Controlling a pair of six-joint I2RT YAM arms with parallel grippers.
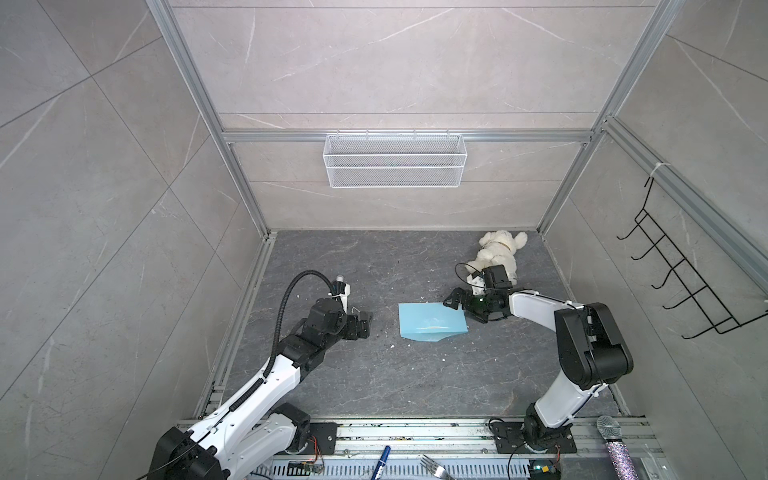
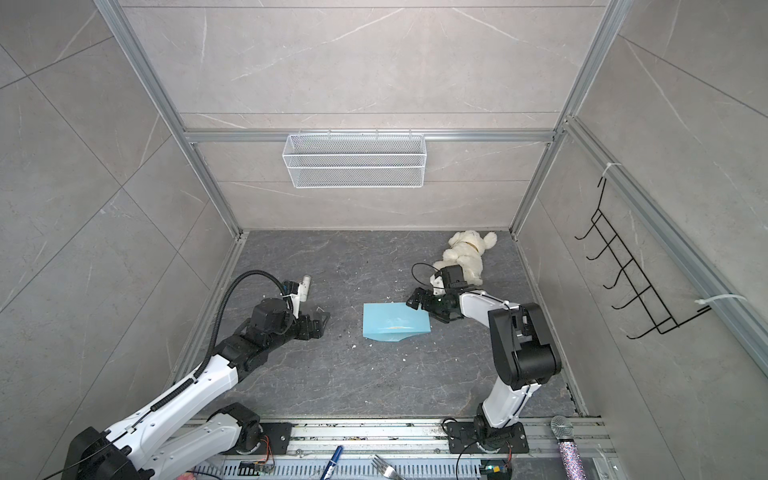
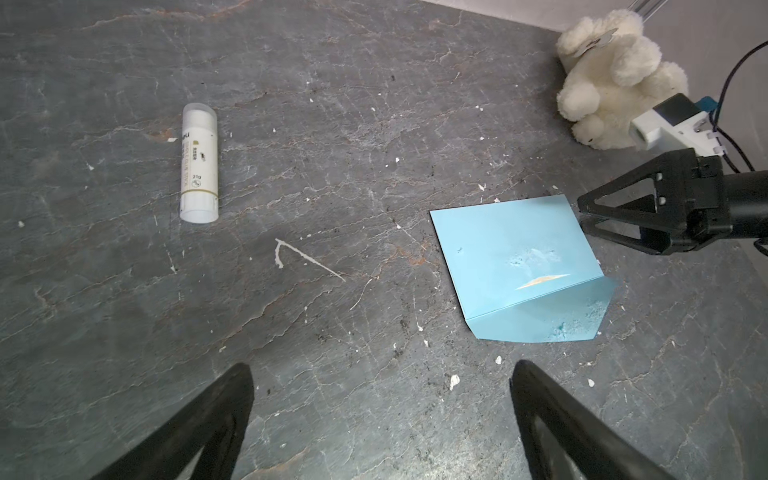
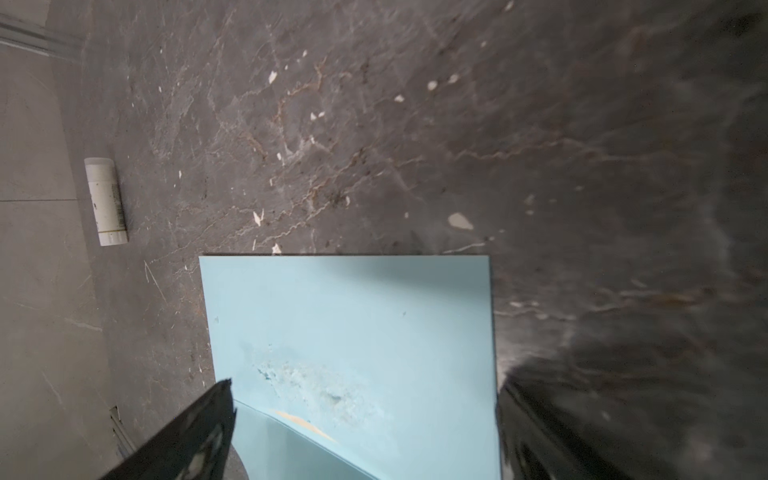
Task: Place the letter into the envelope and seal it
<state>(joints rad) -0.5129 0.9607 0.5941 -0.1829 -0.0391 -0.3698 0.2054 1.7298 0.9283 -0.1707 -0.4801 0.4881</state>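
Pale blue paper marks the envelope [image 1: 430,322], which lies flat near the middle of the dark stone-look table [image 1: 353,374]. Its flap is open and spread toward the near edge, so we see it unsealed in both top views. At its mouth we see only a thin tan sliver of the letter [image 3: 540,281], just above the flap fold. The rest of the sheet is hidden inside. Scuffed, whitish patches show on the body and on the flap.

Our right gripper [image 1: 459,313] sits at the right end of the envelope with its jaws spread wide, grasping nothing. In the right wrist view one finger [image 4: 199,432] lies over the left side edge near the flap fold and the other is just outside the right side edge. We cannot tell whether either touches the paper.

Our left gripper [image 1: 363,322] rests low over bare table to the left of the envelope, apart from it. It too is released, with its jaws wide and nothing between them.

A white glue stick [image 3: 199,166] lies capped on its side beyond the left gripper, well apart from the envelope. A white plush toy [image 1: 498,249] lies near the far right corner, just behind the right wrist.
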